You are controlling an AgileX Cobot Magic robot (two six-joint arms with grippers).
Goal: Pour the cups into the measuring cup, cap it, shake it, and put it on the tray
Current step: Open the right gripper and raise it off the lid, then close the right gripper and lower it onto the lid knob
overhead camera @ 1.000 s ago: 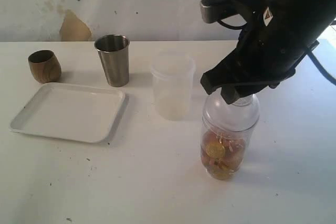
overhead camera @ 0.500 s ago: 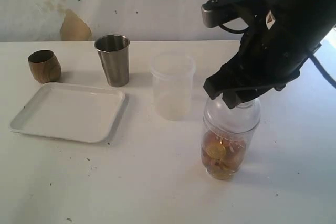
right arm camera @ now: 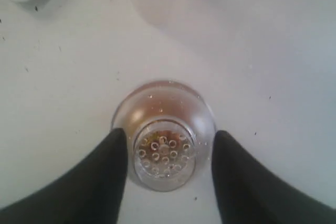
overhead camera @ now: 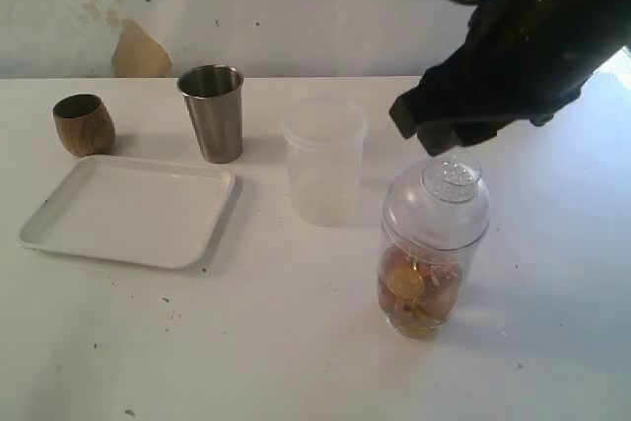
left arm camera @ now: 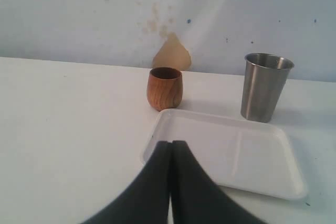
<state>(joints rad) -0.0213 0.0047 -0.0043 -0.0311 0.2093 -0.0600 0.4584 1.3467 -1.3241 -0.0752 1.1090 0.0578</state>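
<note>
The clear measuring cup (overhead camera: pixel 418 283) stands right of centre with gold and brown pieces at its bottom. A clear dome lid (overhead camera: pixel 435 209) sits on it, its perforated neck (right arm camera: pixel 164 153) pointing up. My right gripper (overhead camera: pixel 441 141) hangs open just above the neck, a finger (right arm camera: pixel 113 156) on either side without touching. The brown wooden cup (overhead camera: pixel 83 124) and the steel tumbler (overhead camera: pixel 212 112) stand upright at the back left, behind the white tray (overhead camera: pixel 128 209). My left gripper (left arm camera: pixel 171 145) is shut and empty, well above the table, short of the tray (left arm camera: pixel 236 150), facing the wooden cup (left arm camera: pixel 165 88) and tumbler (left arm camera: pixel 264 86).
A frosted plastic cup (overhead camera: pixel 323 160) stands upright between the tumbler and the measuring cup, close to the latter's left. A pale wall runs behind the table. The right arm's dark body fills the upper right of the exterior view.
My right gripper has let go of the lid's neck and risen straight up. The lid stays on the measuring cup. The left gripper has not moved.
</note>
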